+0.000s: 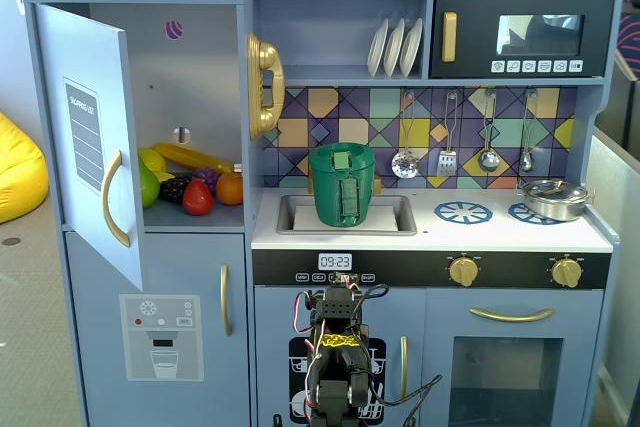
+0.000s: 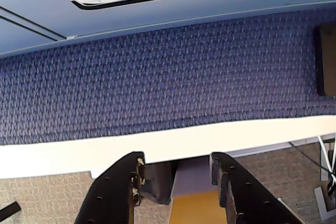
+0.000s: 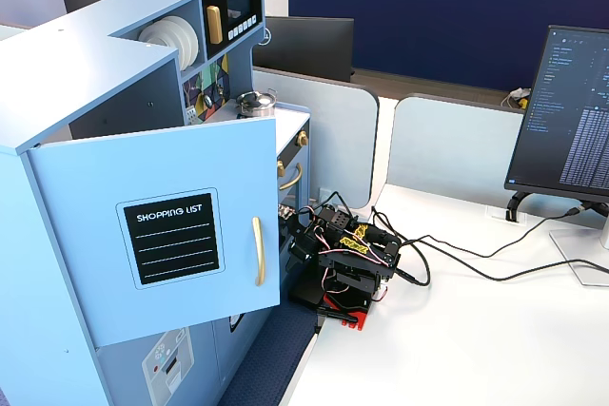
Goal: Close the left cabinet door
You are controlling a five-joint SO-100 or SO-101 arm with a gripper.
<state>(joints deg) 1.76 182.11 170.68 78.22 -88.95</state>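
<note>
The left cabinet door is a light-blue panel with a "SHOPPING LIST" chalkboard and a curved gold handle. It stands swung wide open at the upper left of the toy kitchen and also shows in the other fixed view. My arm sits folded low in front of the kitchen's middle, well right of and below the door; it shows in the other fixed view too. In the wrist view my gripper is open and empty, pointing at the white table edge and blue carpet.
Toy fruit lies inside the open cabinet. A gold phone hangs beside it. A green pot stands in the sink. The ice-dispenser door is below. Cables and a monitor are on the white table.
</note>
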